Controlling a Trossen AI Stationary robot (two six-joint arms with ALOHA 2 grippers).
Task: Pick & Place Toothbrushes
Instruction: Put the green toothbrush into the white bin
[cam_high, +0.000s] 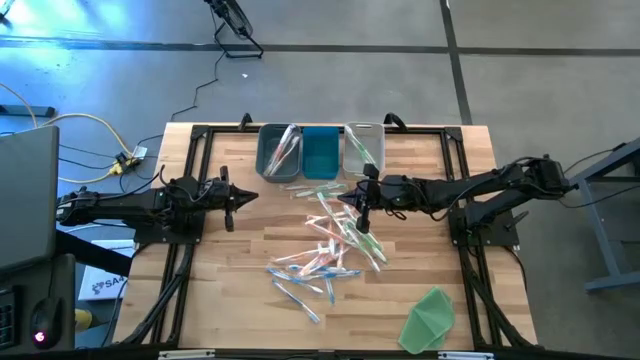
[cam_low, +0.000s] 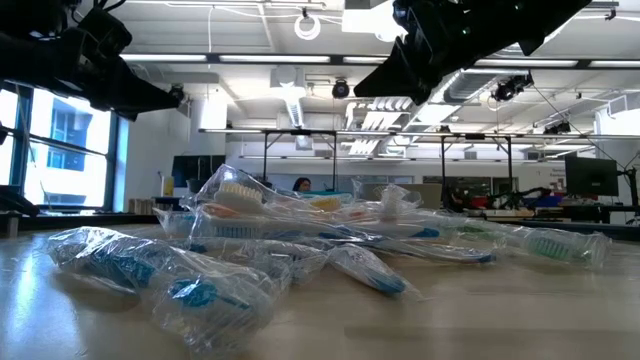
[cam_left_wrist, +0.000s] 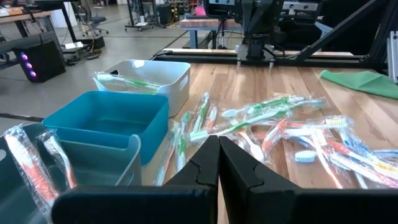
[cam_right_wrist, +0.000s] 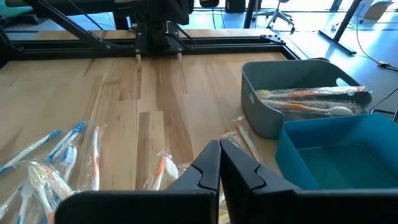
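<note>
The right gripper (cam_high: 364, 208) hung with jaws together and empty directly over the upper edge of the toothbrushes (cam_high: 330, 245), which lay scattered across the middle of the worktop (cam_high: 230, 270) just below the three bins (cam_high: 320, 150). Their long axes ran every way, so no single approach line suited. The left gripper (cam_high: 238, 197), jaws likewise together, stood well apart to the side, making the right arm the nearer.

toothbrushes (cam_high: 325, 245) strewn mid-table, three bins (cam_high: 321, 152) behind, cloth (cam_high: 430, 318) front-right
</note>
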